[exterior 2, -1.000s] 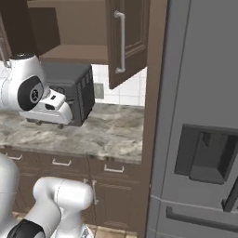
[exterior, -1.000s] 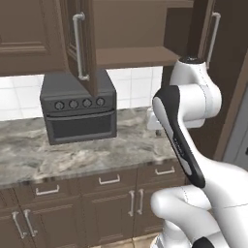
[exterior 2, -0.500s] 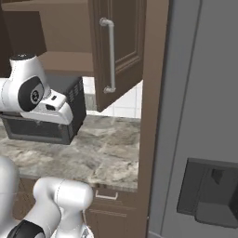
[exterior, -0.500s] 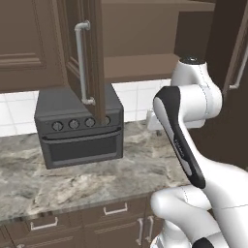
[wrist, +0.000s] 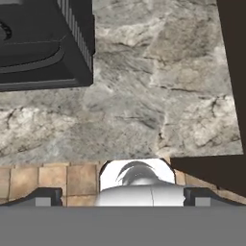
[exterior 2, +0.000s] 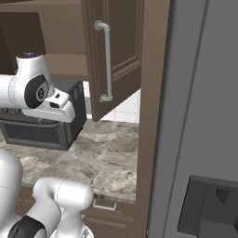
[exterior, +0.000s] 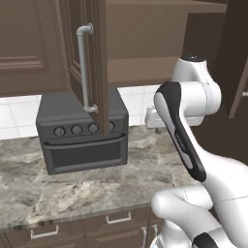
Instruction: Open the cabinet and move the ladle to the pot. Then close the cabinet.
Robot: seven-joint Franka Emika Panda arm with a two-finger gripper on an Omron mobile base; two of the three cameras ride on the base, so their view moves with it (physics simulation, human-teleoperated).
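While the cabinet (exterior: 145,43) is standing open above the counter, its left door (exterior: 89,63) is swinging out toward the cameras, its long silver bar handle (exterior: 83,68) showing edge-on in the left base view. Its right door (exterior 2: 116,56) is hanging open as well in the right base view, with its own bar handle (exterior 2: 107,62) facing the camera. Inside, the shelf (exterior: 145,70) is showing as a plain brown board; whether the ladle is lying on it cannot be told from these pictures.

Below the cabinet, a dark toaster oven (exterior: 82,135) is sitting on the grey marbled countertop (exterior: 72,189), at the left door's foot. The white arm (exterior: 184,121) is rising to the right of the oven, its hand sitting at about the height of the oven's top, well below the cabinet shelf.

In the hand view the gripper (wrist: 122,194) is pointing down at the countertop (wrist: 158,105), its two dark fingertips (wrist: 45,196) standing wide apart at the bottom edge with nothing between them. The oven's corner (wrist: 43,43) is lying at the upper left of that view.
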